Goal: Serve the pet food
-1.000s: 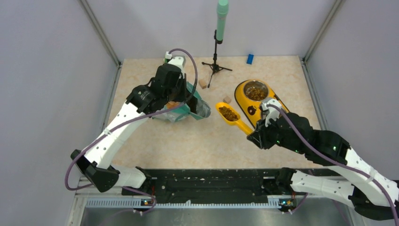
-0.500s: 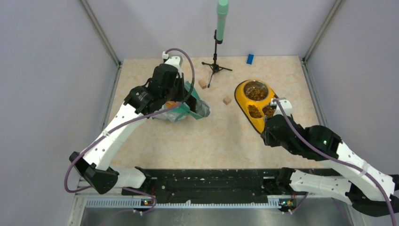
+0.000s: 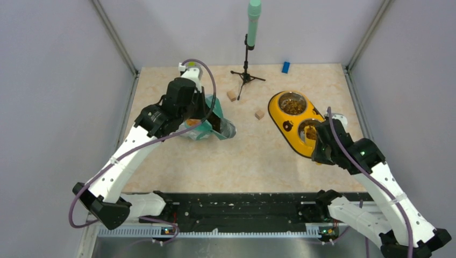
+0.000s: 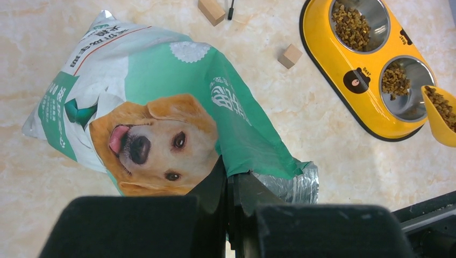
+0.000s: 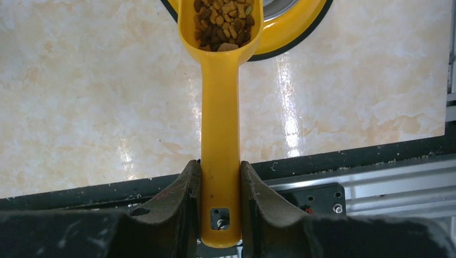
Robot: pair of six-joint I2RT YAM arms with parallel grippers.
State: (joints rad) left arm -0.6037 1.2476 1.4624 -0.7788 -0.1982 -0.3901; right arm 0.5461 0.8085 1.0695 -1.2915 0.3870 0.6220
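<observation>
The teal-and-white pouch (image 3: 201,128) with the dog's face (image 4: 156,140) lies on the table, its foil mouth (image 4: 293,185) facing the feeder. My left gripper (image 4: 231,174) is shut on the pouch's edge beside that mouth. My right gripper (image 5: 220,174) is shut on the handle of a yellow scoop (image 5: 220,107) full of pet food (image 5: 223,19). The scoop (image 4: 441,113) hangs at the near bowl's edge. The yellow double-bowl feeder (image 3: 280,114) holds pet food in its far bowl (image 3: 293,105) and a smaller heap in its near bowl (image 4: 395,80). In the top view the right gripper (image 3: 321,146) sits over the feeder's near end.
Two tan wooden cubes (image 3: 232,95) (image 3: 259,114) lie between pouch and feeder. A black tripod with a green tube (image 3: 247,75) stands at the back, a blue block (image 3: 285,67) at the far right. A black rail (image 3: 242,207) runs along the near edge.
The right arm has swung the loaded scoop from the middle of the table rightward to the feeder's near bowl. The left arm has shifted slightly left, still gripping the pouch.
</observation>
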